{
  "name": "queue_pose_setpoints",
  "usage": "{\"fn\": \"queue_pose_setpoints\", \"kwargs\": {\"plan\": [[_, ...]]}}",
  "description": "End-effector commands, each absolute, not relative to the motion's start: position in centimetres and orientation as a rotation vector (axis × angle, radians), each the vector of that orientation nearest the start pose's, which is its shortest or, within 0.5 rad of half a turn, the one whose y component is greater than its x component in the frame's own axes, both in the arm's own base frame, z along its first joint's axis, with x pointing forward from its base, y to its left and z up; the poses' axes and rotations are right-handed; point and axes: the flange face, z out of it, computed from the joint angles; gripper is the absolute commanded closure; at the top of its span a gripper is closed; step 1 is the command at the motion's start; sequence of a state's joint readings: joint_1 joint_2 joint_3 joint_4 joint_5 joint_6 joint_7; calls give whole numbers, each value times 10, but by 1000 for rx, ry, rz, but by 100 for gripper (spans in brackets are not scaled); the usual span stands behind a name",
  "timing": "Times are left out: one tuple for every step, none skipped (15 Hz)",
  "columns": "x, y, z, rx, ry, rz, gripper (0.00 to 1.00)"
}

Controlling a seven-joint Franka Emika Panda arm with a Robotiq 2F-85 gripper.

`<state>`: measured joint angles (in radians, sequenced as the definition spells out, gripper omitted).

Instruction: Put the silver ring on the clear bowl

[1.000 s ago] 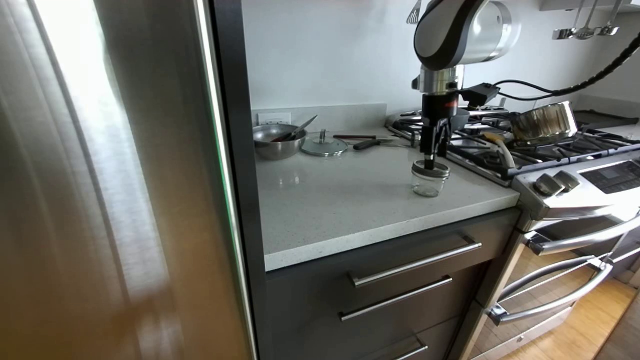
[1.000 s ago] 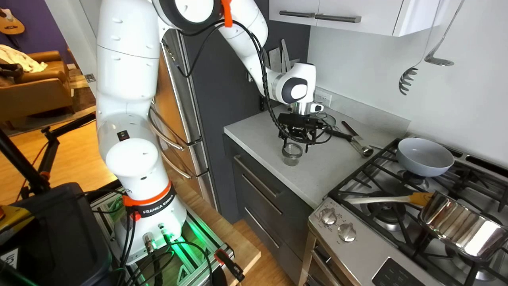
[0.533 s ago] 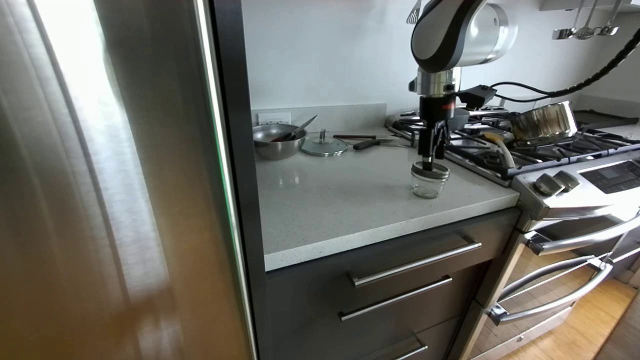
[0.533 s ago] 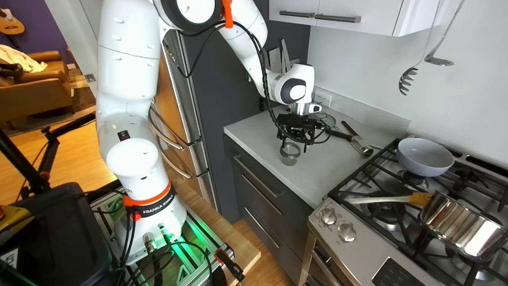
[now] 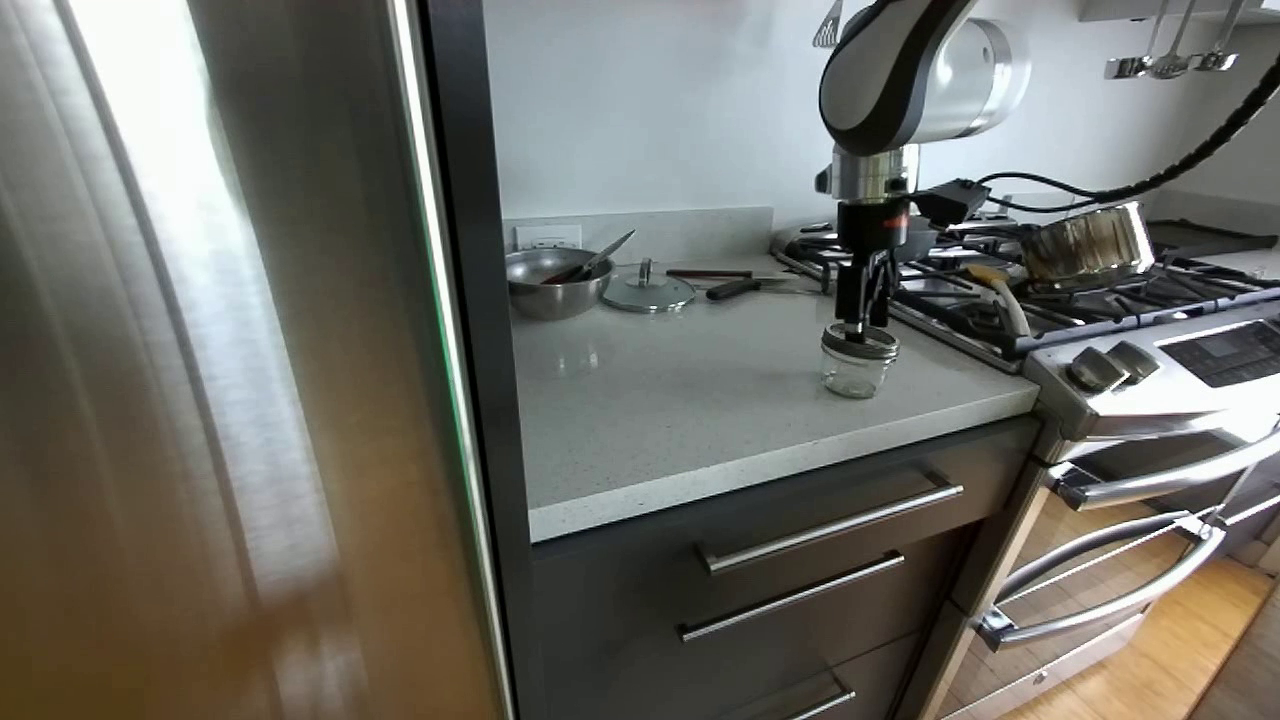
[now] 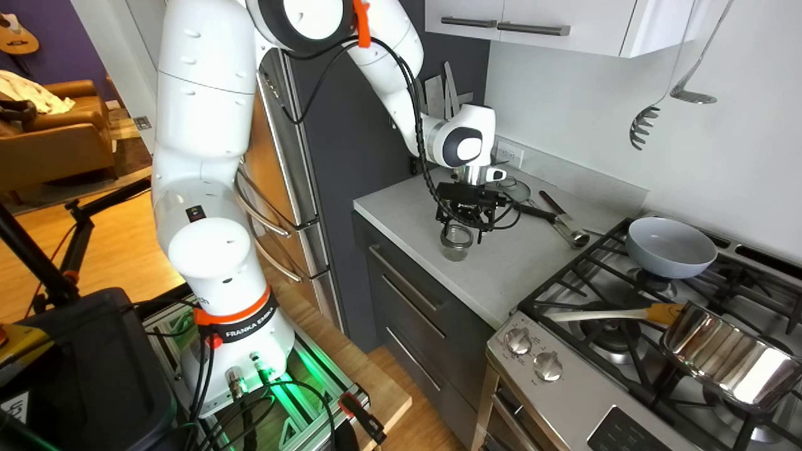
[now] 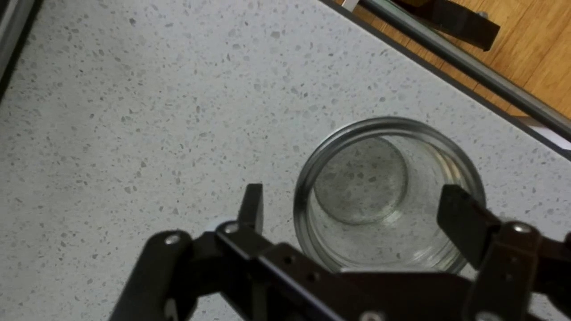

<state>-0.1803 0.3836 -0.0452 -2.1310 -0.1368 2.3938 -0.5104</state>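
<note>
The silver ring sits flat on the rim of the clear bowl, which stands upright on the counter. In the wrist view the ring shows as a grey band around the mouth of the clear bowl. My gripper is open and points down at the bowl. One finger is outside the ring on the left, and the other overlaps its right side. I cannot tell whether that finger touches it. My gripper also shows over the bowl in an exterior view.
A steel bowl with utensils, a glass lid and knives lie at the back of the counter. The stove with a grey pan and a tilted steel pot is beside it. The counter's front edge is near the bowl.
My gripper has moved down and slightly sideways toward the ring and bowl. The bowl with the ring has shifted slightly on the counter. The fingers stay open.
</note>
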Motion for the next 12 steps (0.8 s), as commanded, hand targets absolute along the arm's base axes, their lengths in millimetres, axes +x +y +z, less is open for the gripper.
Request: {"fn": "queue_pose_setpoints", "kwargs": {"plan": [[540,-126,221,-3121,-648,246,0],[540,-124,222,-3118,-657,241,0],[540,-124,223,-3118,-660,240,0],[540,-124,224,-3118,-664,238,0],[540,-123,224,-3119,-666,239,0],[541,-122,224,-3119,-671,241,0],[541,-121,223,-3118,-674,245,0],[542,-120,223,-3116,-680,247,0],[542,-118,222,-3115,-685,247,0],[543,-117,222,-3112,-693,243,0],[543,-116,222,-3113,-693,244,0],[543,-114,223,-3114,-695,237,0]]}}
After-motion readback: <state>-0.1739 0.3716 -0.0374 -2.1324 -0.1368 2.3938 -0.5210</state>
